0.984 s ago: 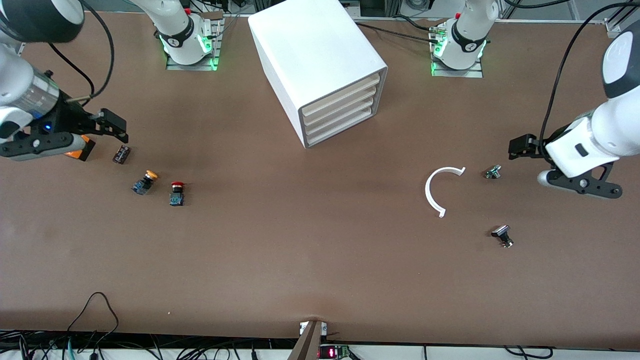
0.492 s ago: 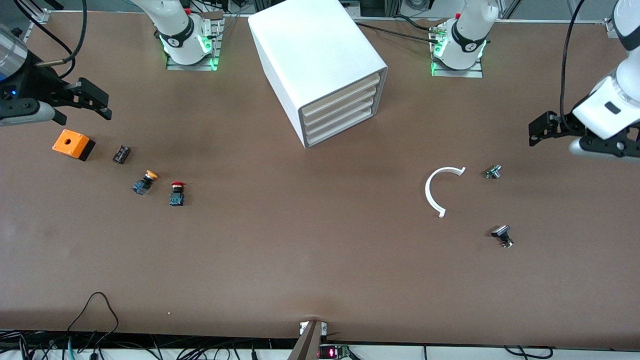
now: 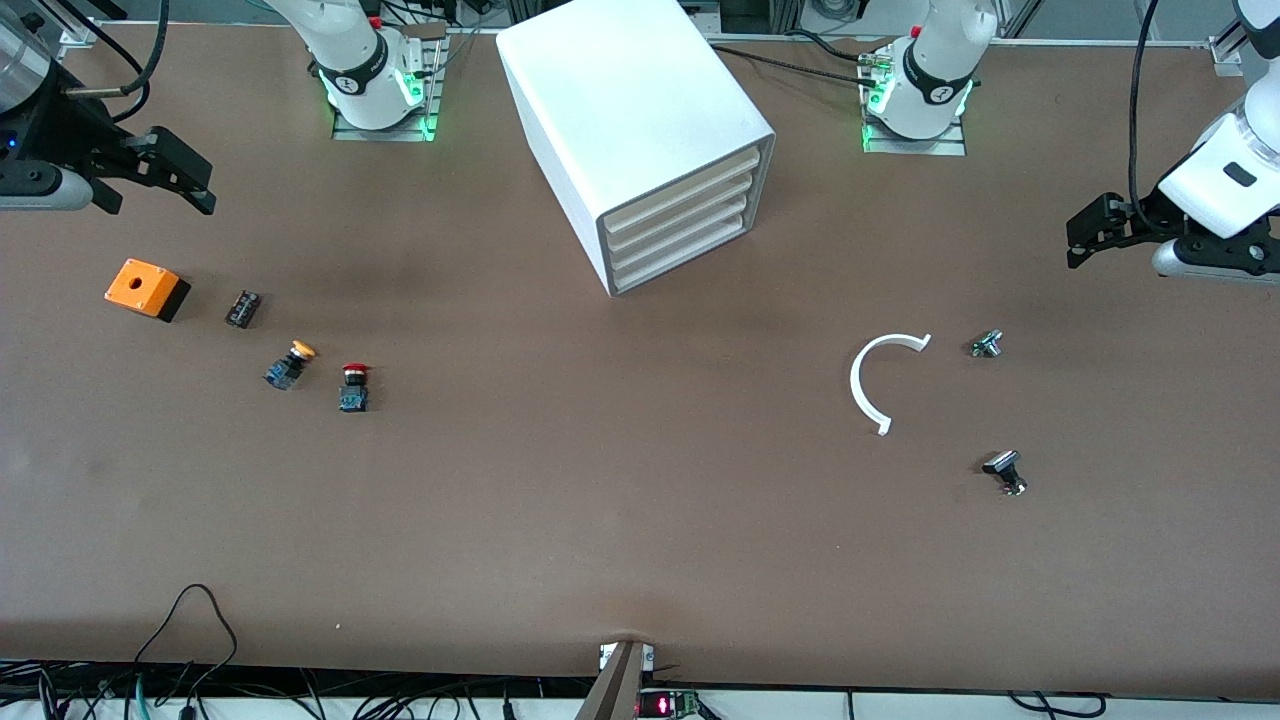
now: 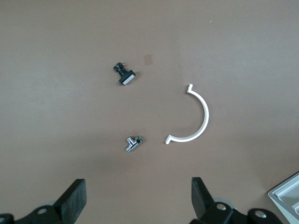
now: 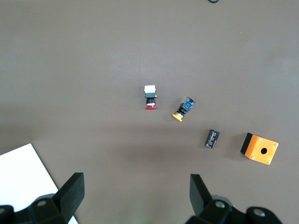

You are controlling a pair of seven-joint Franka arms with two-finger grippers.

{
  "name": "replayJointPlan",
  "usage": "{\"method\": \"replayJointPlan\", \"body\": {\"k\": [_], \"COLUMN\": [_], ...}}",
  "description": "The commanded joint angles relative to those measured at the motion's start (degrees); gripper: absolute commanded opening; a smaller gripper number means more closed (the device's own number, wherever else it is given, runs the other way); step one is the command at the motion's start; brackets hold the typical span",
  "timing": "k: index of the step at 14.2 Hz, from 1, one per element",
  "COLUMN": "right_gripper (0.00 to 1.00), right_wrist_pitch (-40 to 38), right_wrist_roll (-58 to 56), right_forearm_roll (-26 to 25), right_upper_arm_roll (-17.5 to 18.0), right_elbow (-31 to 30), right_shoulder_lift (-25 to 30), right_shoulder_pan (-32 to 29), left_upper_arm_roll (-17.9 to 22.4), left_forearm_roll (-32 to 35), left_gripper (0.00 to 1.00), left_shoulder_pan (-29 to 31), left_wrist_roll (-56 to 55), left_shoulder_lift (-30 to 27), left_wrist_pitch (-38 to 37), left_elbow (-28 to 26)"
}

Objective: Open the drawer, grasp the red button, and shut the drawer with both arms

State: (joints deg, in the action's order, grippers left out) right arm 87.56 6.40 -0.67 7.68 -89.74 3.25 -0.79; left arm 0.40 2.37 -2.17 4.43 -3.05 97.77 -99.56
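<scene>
The white cabinet stands near the arms' bases; its four cream drawer fronts are all shut. The red-capped button lies on the table toward the right arm's end, beside an orange-yellow-capped button. It also shows in the right wrist view. My right gripper is open and empty, up over the table near the orange box; its wrist view shows the fingers wide apart. My left gripper is open and empty over the left arm's end.
An orange box with a hole and a small dark cylinder lie near the buttons. Toward the left arm's end lie a white C-shaped strip, a small metal part and a black part.
Both arms have risen and drawn back toward the base side of the table. The right gripper has moved off the orange box, which now shows fully. Nothing on the table moved.
</scene>
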Motion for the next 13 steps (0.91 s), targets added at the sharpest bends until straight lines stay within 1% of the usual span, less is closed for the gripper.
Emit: {"method": "replayJointPlan", "body": {"k": [1, 3, 6, 8, 10, 13], "right_gripper": [1.00, 1.00, 1.00, 1.00, 1.00, 1.00], "right_wrist_pitch": [-0.90, -1.07, -1.16, -2.38, -3.18, -3.18], "right_wrist_roll": [0.71, -0.43, -5.69, -4.74, -4.38, -4.12], "right_forearm_roll": [-0.74, -0.65, -0.21, -0.12, 1.80, 1.98], "right_upper_arm_roll": [1.28, 0.94, -1.61, -1.97, -2.93, -2.76], "right_elbow": [-0.08, -0.08, 0.18, 0.18, 0.27, 0.27], "right_shoulder_lift": [0.71, 0.71, 0.97, 1.94, 2.03, 1.85], "right_shoulder_pan": [-1.49, -1.49, -1.49, -1.49, -1.49, -1.32], "left_upper_arm_roll": [0.22, 0.13, 0.04, 0.04, 0.04, 0.04], "left_forearm_roll": [-0.26, -0.26, -0.26, -0.26, -0.26, -0.26], "left_gripper": [0.99, 0.99, 0.99, 0.99, 0.99, 0.99], "left_shoulder_pan": [-0.64, -0.55, -0.64, -0.64, -0.64, -0.64], "left_wrist_roll": [-0.91, -0.92, -0.91, -0.91, -0.91, -0.91], "left_shoulder_lift": [-0.11, -0.11, -0.11, -0.11, -0.11, -0.03], "left_wrist_pitch": [-0.64, -0.91, -0.91, -0.91, -1.00, -1.09], "left_elbow": [0.07, 0.07, 0.07, 0.07, 0.07, 0.16]}}
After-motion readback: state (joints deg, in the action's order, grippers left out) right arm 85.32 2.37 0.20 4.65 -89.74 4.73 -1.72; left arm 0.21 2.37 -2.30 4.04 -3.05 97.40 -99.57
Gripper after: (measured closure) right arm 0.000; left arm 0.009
